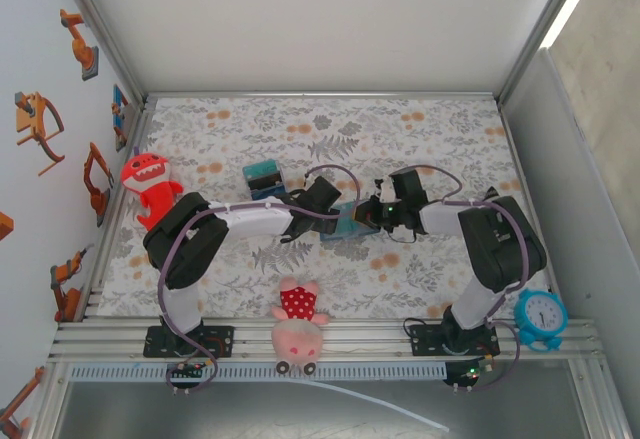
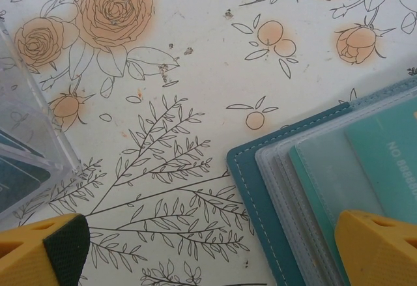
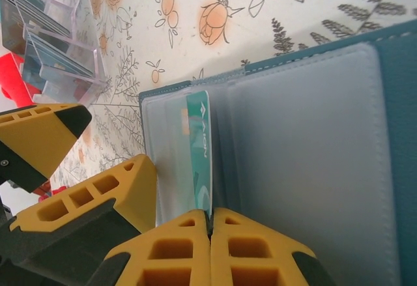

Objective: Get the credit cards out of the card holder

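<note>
The card holder (image 1: 347, 225) lies open on the flowered table between my two grippers, teal-blue with clear sleeves (image 3: 306, 136). A green credit card (image 3: 199, 146) stands partly in a sleeve near the holder's middle fold. My right gripper (image 3: 210, 215) is shut on the near edge of that card. My left gripper (image 2: 208, 224) is open over the holder's corner (image 2: 260, 188); its right finger (image 2: 378, 247) sits on the holder's sleeves and its left finger (image 2: 42, 250) is over bare table. From above, the left gripper (image 1: 328, 202) and right gripper (image 1: 378, 215) nearly meet.
A clear plastic stand (image 1: 265, 178) with several cards stands just left of the holder, also near my left finger (image 2: 26, 162). A red shark plush (image 1: 150, 184) lies at the left, a pink plush (image 1: 298, 324) at the front edge, a blue clock (image 1: 541, 319) at the right.
</note>
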